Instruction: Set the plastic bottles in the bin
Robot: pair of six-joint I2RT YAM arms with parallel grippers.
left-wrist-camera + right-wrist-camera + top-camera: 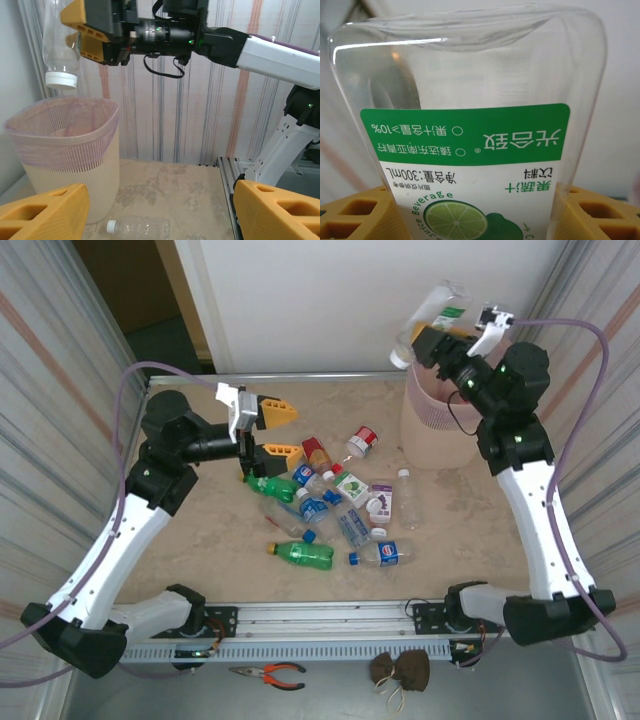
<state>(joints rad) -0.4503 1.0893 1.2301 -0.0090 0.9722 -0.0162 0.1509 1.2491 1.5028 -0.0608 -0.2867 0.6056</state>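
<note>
My right gripper (440,338) is shut on a clear plastic bottle (432,315) with a green lime label (470,145). It hangs cap down over the bin (432,420), a pale mesh wastebasket at the back right. In the left wrist view the bottle (60,45) and its white cap sit just above the bin's rim (65,107). Several other plastic bottles (335,505) lie in the middle of the table. My left gripper (268,431) is open at the pile's back left, nothing between its orange fingers (45,212). A clear bottle (137,227) lies on the table beyond them.
A green bottle (300,553) and a blue-labelled one (385,553) lie nearest the front rail (320,618). Striped curtains close off both sides. Pliers (268,673) and a brown pouch (400,670) lie below the table's front edge.
</note>
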